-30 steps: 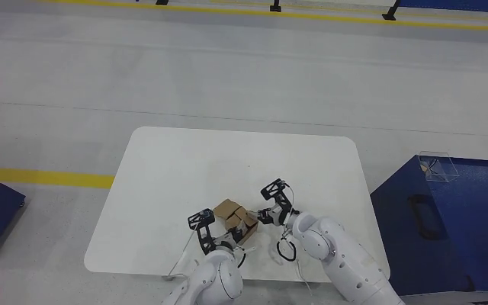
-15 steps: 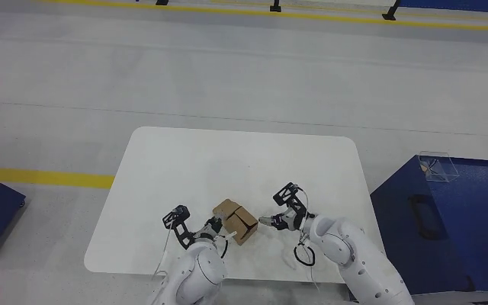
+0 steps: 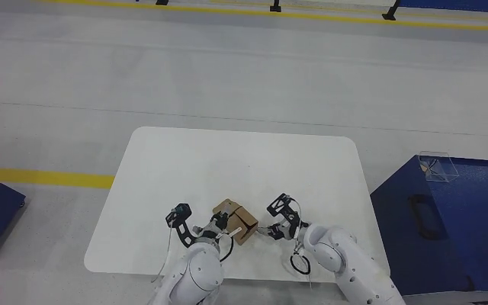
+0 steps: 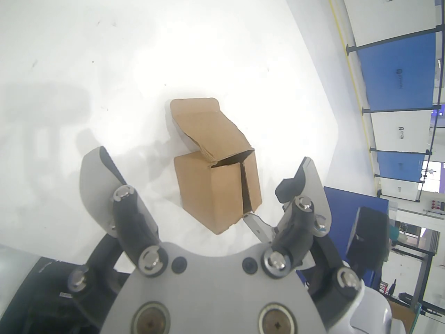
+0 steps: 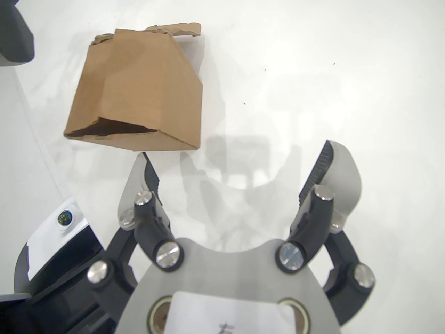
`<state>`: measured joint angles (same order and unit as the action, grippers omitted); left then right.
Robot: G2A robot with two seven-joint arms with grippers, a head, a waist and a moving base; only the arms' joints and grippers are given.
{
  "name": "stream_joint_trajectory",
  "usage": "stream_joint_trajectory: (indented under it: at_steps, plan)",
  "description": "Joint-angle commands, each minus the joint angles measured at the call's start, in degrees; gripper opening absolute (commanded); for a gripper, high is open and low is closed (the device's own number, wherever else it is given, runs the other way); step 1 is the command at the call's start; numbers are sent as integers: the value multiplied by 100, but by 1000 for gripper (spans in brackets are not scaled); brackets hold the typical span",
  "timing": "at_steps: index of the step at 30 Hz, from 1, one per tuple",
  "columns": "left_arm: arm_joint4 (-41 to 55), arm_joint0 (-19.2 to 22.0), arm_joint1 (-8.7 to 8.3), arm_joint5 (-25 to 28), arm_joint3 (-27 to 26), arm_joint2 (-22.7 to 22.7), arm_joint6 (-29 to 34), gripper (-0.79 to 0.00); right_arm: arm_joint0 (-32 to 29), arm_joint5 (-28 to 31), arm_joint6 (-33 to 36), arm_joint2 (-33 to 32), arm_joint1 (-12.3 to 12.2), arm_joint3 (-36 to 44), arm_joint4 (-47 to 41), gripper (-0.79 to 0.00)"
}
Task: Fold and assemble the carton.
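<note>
A small brown carton [image 3: 235,216] lies on its side near the front of the white table [image 3: 229,156]. Its end flaps [image 4: 240,175] are folded in but gape, with dark slits between them. My left gripper [image 4: 201,159] is open, and the carton [image 4: 215,189] sits just beyond its spread fingers. In the top view my left gripper [image 3: 215,224] is at the carton's left side. My right gripper [image 5: 239,152] is open beside the carton [image 5: 139,95], with one fingertip [image 5: 146,161] close to its lower corner. Seen from above, my right gripper [image 3: 264,229] is at the carton's right side.
A blue cabinet [image 3: 435,221] stands off the table's right side with a clear plastic holder [image 3: 438,164] on it. The table's front edge [image 3: 252,276] runs close behind both grippers. Bare tabletop lies beyond the carton.
Both grippers drew back from the carton; the right one has since come back close to it. The carton's flaps lie flatter than a second ago.
</note>
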<state>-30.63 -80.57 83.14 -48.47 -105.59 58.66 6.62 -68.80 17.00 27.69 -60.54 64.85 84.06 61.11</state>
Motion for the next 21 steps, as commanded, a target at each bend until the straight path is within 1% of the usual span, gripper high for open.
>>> stream_joint_trajectory:
  at_steps: [1, 5, 8, 17, 21]
  plan:
    - [-47, -96, -9, 148, -58, -7, -22, 0, 85, -204, -93, 64, 43, -119, -65, 0]
    - [-181, -323, -31, 622, -245, -41, -153, 0, 226, -618, -408, 132, 118, -338, -48, 0]
    - [-221, -520, -56, 1131, -394, -55, -196, 0, 369, -713, -488, 186, 174, -506, -180, 0]
    - [-256, -538, -61, 1182, -402, -61, -198, 0, 882, -819, -576, 530, 380, -1082, -395, 0]
    - [-256, -538, -61, 1182, -402, -61, -198, 0, 975, -933, -651, 488, 416, -1259, -439, 0]
